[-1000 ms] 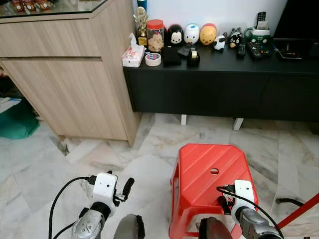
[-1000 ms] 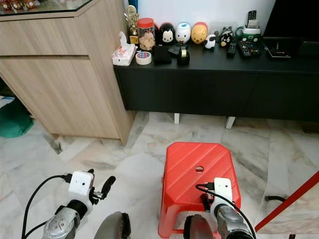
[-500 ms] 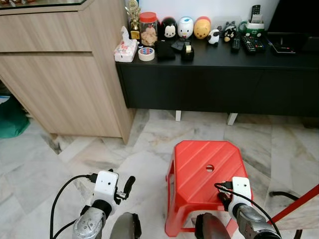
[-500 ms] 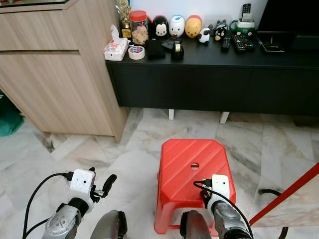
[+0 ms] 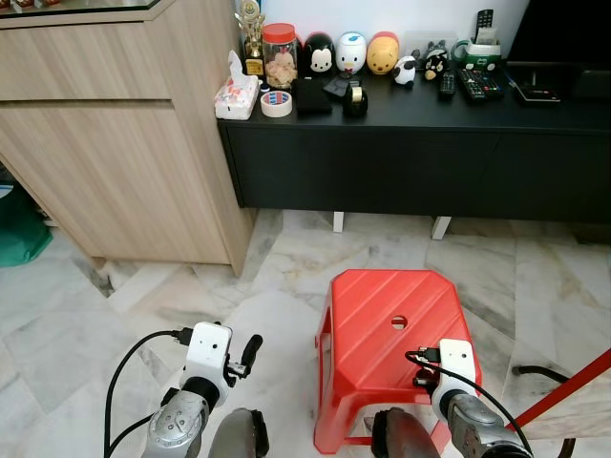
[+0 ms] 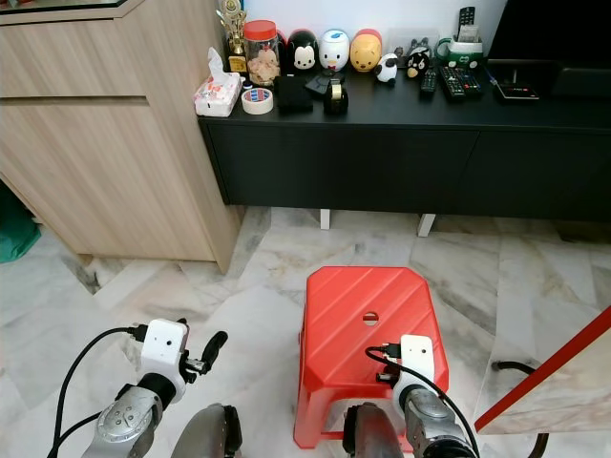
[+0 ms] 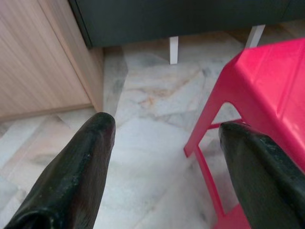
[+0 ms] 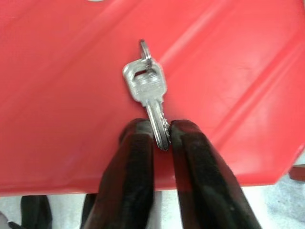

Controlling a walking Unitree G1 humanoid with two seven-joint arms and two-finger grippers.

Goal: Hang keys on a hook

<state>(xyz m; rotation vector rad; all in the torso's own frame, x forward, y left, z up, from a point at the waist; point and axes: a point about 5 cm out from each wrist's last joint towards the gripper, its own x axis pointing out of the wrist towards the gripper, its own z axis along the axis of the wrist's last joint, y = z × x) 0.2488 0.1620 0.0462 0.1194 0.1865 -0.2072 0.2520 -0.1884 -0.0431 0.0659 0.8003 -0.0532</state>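
My view has crept nearer the stool (image 5: pixel 391 329). My right gripper (image 8: pixel 161 138) pinches the key (image 8: pixel 148 88) by its blade above the red seat; light, stiff, slippery, its ring free. My left gripper (image 7: pixel 167 138) hangs spread.

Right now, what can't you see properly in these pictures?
- Hook: I cannot find one on the wooden cabinet or the black sideboard.
- Keys: the blade tips are hidden between the right gripper fingers, and the ring shows edge-on, so I cannot count them.
- Right gripper fingers, eye views: partly hidden by the gripper's own camera and cable, over the red stool.
- Small toys on the sideboard: too small for detail.
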